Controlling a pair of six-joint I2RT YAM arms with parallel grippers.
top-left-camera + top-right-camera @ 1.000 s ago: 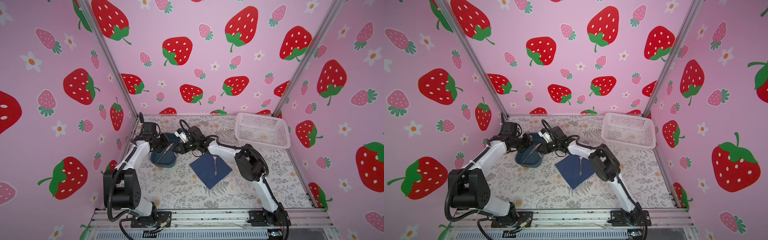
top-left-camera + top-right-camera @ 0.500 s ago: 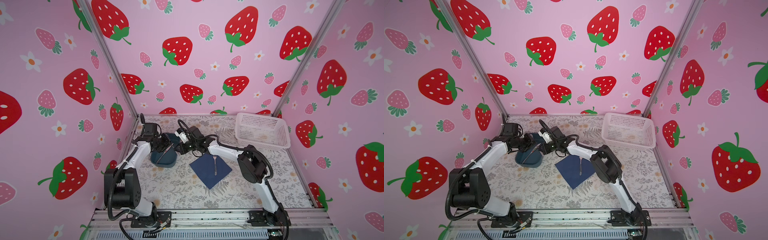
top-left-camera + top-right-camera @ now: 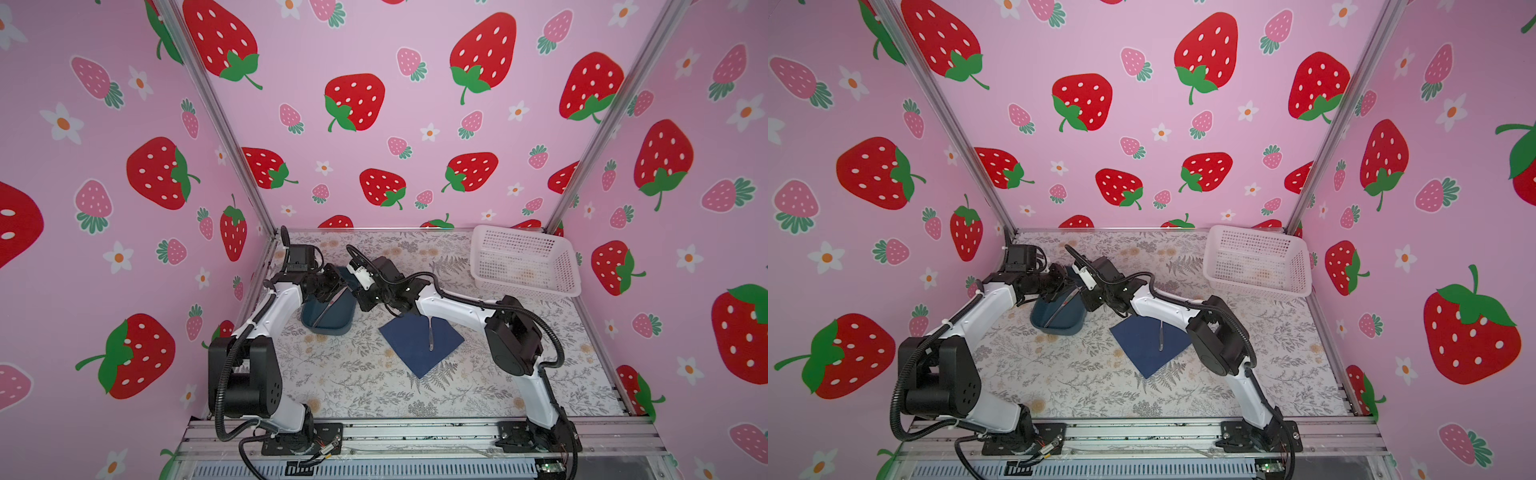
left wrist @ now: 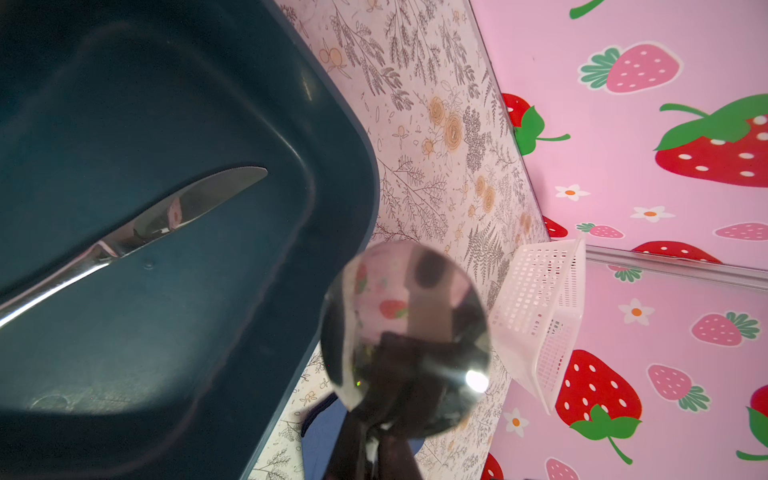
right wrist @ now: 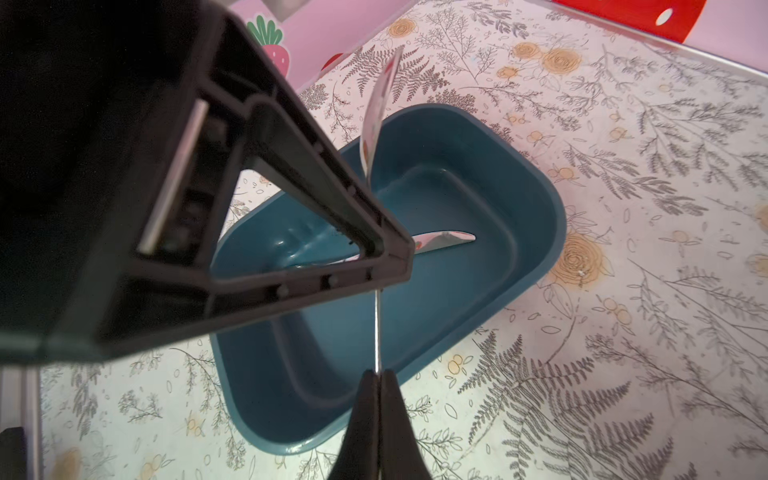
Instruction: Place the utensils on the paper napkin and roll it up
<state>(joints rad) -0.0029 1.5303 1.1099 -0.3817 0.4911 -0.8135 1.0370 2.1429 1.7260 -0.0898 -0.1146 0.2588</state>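
The navy paper napkin [image 3: 409,349] [image 3: 1138,349] lies as a diamond mid-table with one slender pale utensil [image 3: 430,336] [image 3: 1161,337] on it. Both grippers meet above the teal tub [image 3: 328,331] [image 5: 536,232]. My left gripper [image 4: 374,436] is shut on the neck of a shiny spoon [image 4: 407,324], whose bowl faces the left wrist camera. My right gripper [image 5: 377,374] is shut on the thin handle of the same spoon [image 5: 380,108]. A knife [image 4: 178,216] [image 5: 444,241] leans inside the tub.
A white perforated basket [image 3: 523,266] [image 3: 1258,262] stands at the back right corner. Pink strawberry walls close in the table on three sides. The aluminium base rail [image 3: 415,432] runs along the front edge.
The right gripper has turned above the tub beside the left gripper. The napkin and the utensil on it have not moved.
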